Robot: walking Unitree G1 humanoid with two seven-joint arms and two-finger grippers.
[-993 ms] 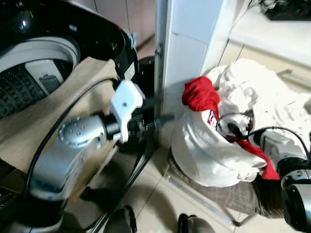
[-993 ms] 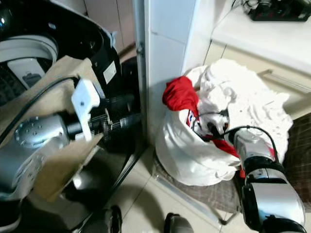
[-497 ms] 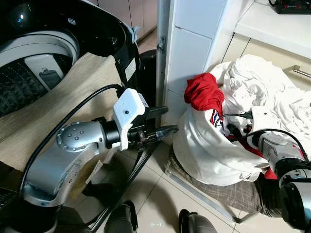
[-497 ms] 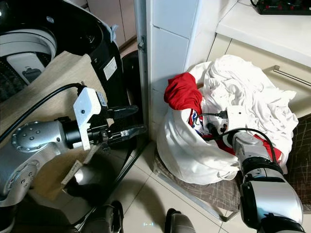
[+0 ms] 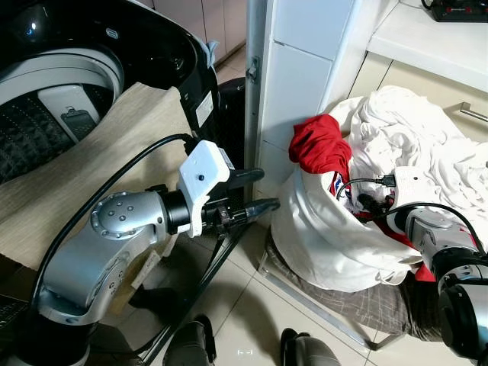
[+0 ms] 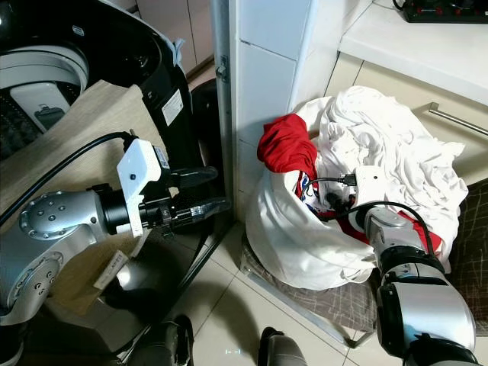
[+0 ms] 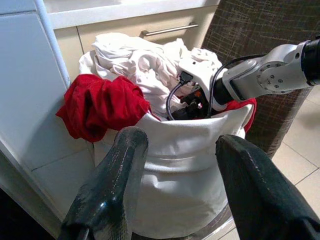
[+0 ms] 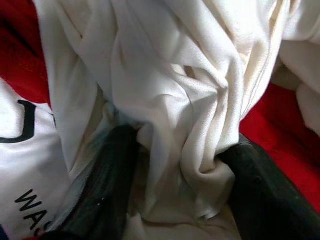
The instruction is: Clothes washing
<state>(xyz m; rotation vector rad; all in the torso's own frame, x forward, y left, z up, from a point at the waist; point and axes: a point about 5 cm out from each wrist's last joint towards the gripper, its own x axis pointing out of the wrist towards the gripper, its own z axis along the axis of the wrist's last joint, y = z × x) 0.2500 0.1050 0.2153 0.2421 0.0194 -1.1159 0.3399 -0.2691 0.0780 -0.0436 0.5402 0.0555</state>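
A white laundry bag (image 5: 328, 244) stands on a chair, heaped with white clothes (image 5: 412, 137), and a red garment (image 5: 320, 149) hangs over its rim. My right gripper (image 5: 367, 204) is pushed down into the bag. In the right wrist view its two black fingers (image 8: 107, 190) stand apart on either side of a bunched fold of white cloth (image 8: 190, 125). My left gripper (image 5: 268, 189) is open and holds nothing. It hovers in front of the black top-load washing machine (image 5: 152, 53) and points at the bag (image 7: 175, 165).
A beige cloth (image 5: 84, 168) drapes over the washer's front. A white cabinet post (image 5: 297, 76) stands between washer and bag. A dark woven chair seat lies under the bag. A drawer handle (image 5: 473, 113) is behind it. My feet (image 5: 191, 343) are on the tiled floor.
The camera has shifted and the picture has sharpened. My left gripper has edged slightly toward the bag. The right gripper stays buried in the clothes.
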